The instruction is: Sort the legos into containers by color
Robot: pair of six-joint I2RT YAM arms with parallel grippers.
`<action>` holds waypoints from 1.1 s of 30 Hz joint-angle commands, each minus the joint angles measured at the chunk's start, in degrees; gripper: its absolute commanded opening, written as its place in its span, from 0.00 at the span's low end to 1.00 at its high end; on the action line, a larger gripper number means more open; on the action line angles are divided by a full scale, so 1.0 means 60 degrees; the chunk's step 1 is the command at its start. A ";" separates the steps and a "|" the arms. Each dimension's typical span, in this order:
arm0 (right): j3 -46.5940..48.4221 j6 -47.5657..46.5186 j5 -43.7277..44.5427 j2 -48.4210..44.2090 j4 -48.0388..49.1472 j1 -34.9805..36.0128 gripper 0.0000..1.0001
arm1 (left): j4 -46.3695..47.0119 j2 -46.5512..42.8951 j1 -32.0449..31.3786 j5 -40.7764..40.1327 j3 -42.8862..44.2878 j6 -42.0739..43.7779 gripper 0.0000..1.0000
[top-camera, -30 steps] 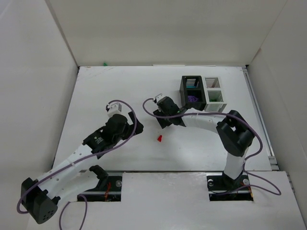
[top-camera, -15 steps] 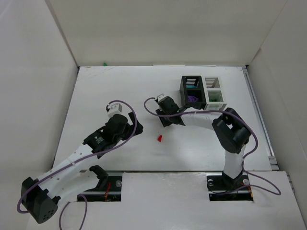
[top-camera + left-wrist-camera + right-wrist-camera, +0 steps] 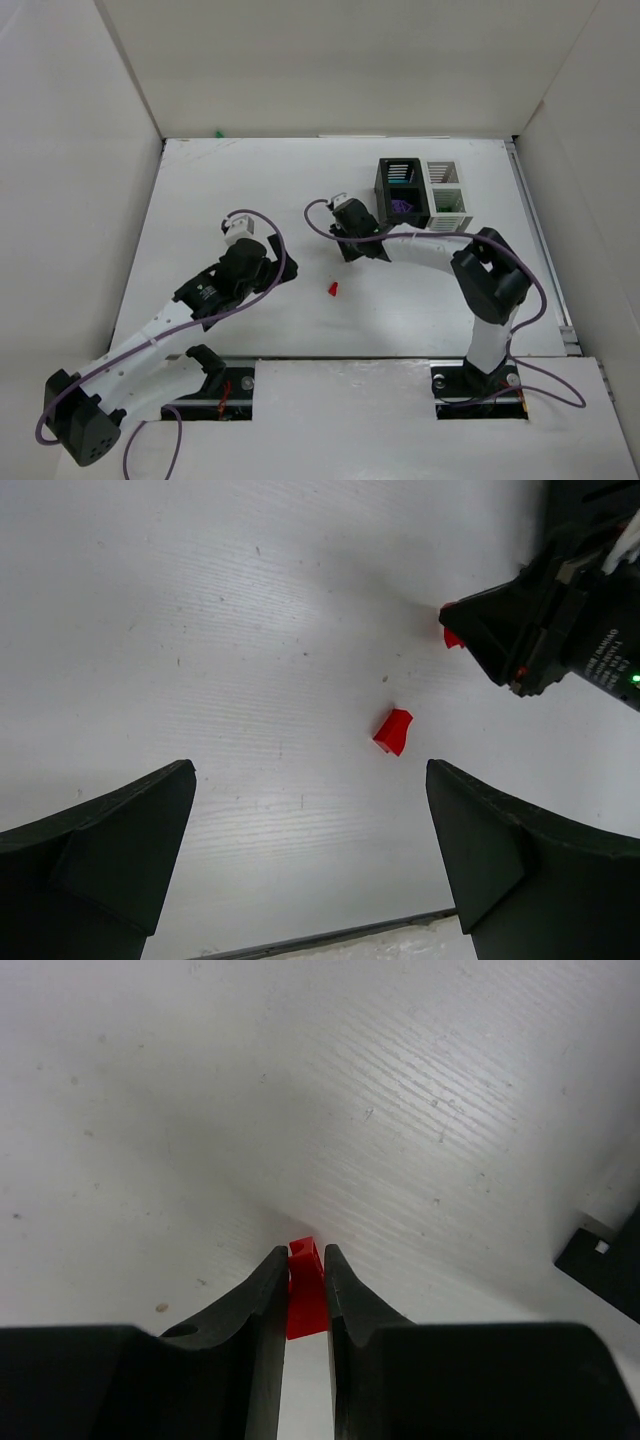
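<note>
The right end effector (image 3: 305, 1262) was clenched on a red lego (image 3: 304, 1305) at the table (image 3: 450, 1110). The containers (image 3: 423, 195) lay close to its right, nearer this arm. The left end effector (image 3: 310, 772) hung released.

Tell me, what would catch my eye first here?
The right claw is pinching a tiny red brick over the middle of the white table. A second red brick lies loose close by, with the left claw wide open near it. Toward the far right stand a black bin and a white bin, joined side by side.
</note>
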 commanded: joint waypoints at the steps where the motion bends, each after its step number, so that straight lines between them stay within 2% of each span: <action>1: 0.0029 0.0190 0.0011 -0.1209 0.0096 -0.0048 0.18 | 0.0336 0.0098 -0.0063 0.0122 0.0189 0.0257 0.99; 7: 0.0482 0.0292 0.0447 -0.2616 -0.0576 -0.0633 0.17 | 0.1244 0.0713 -0.0063 0.1115 0.0086 0.0886 0.99; 13: 0.1273 0.0569 0.1109 -0.3027 -0.0870 -0.2418 0.17 | 0.2255 0.2088 -0.0063 0.1777 -0.0002 0.1617 0.99; 18: 0.2340 0.0805 0.1547 -0.2428 -0.0987 -0.4189 0.17 | 0.2431 0.3408 -0.0369 0.1777 0.0714 0.2015 0.99; 25: 0.3660 0.1113 0.2193 -0.0846 -0.1076 -0.5407 0.17 | 0.2813 0.5093 -0.0971 0.1762 0.1579 0.2395 0.94; 26: 0.3821 0.1200 0.2193 -0.0700 -0.1076 -0.5511 0.17 | 0.2813 0.5225 -0.0971 0.1878 0.1667 0.2396 0.91; 29: 0.4217 0.1318 0.1930 -0.0274 -0.1177 -0.5731 0.21 | 0.3032 0.5505 -0.0971 0.2055 0.1858 0.2600 0.90; 32: 0.4451 0.1435 0.2104 -0.0083 -0.1397 -0.5732 0.32 | 0.3033 0.5783 -0.1059 0.2142 0.1975 0.2805 0.85; 33: 0.4453 0.1536 0.2105 -0.0083 -0.1398 -0.5732 0.42 | 0.3033 0.5899 -0.1059 0.2143 0.1976 0.2893 0.83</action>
